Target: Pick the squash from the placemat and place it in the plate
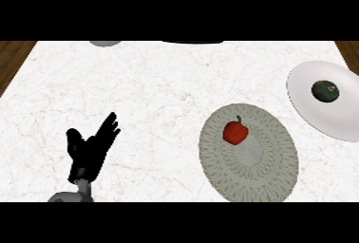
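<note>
Dark green, the squash (325, 91) already sits in the white plate (336, 124) at the bench's right edge. A red pepper (235, 132) lies on the placemat (250, 180). Left hand (89, 147) rests, fingers released, near the front-left corner.

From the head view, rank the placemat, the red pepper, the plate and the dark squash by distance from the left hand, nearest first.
Measured from the left hand, open at the lower left:
1. Placemat, right of centre; its near edge comes first.
2. Red pepper, on the placemat's upper left part.
3. Plate, at the right edge.
4. Dark squash, lying on the plate's upper part.
</note>
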